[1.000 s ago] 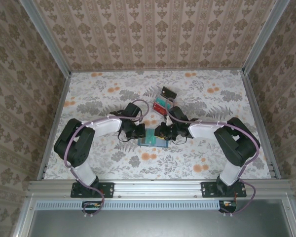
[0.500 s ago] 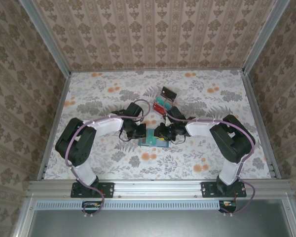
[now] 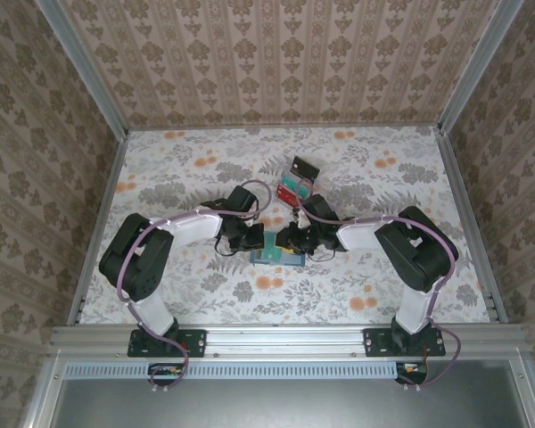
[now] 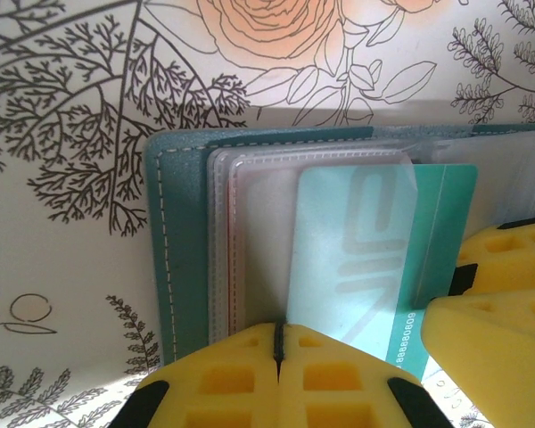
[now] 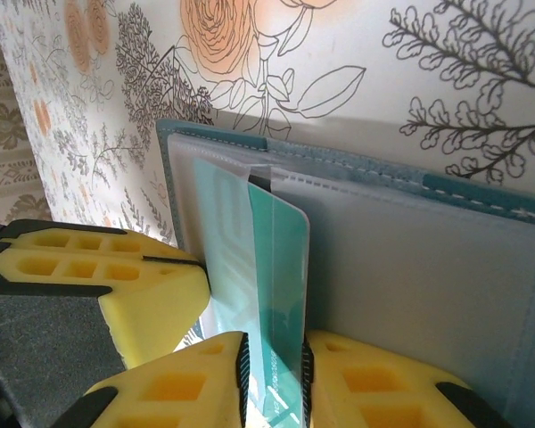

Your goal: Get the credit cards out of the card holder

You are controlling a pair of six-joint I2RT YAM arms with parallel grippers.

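Both arms are in tight at mid-table, and the card holder [image 3: 276, 257] lies open and flat on the flowered table [image 4: 71, 107] between them. From the left wrist you can see the teal cover with its white stitching, and inside it a stack of clear sleeves [image 4: 259, 241]. One sleeve has a teal card [image 4: 441, 223] in it. Part of the card is frosted over under the plastic and part is bare past the sleeve's edge, with a row of printed digits along its exposed side.

The left gripper [image 4: 278, 343] has its yellow fingers pressed flat together with only a seam between them, and they sit on the near edge of the holder's lining. The right gripper [image 5: 272, 357] has its jaws narrow, and the teal card's free end is between the two pads, not yet pinched. From that wrist the card stands tilted up off the holder, with its far end tucked in the sleeve mouth. The two grippers sit just beside each other.

Farther back on the table are some red and teal items [image 3: 294, 187], too small to tell whether they sit in anything
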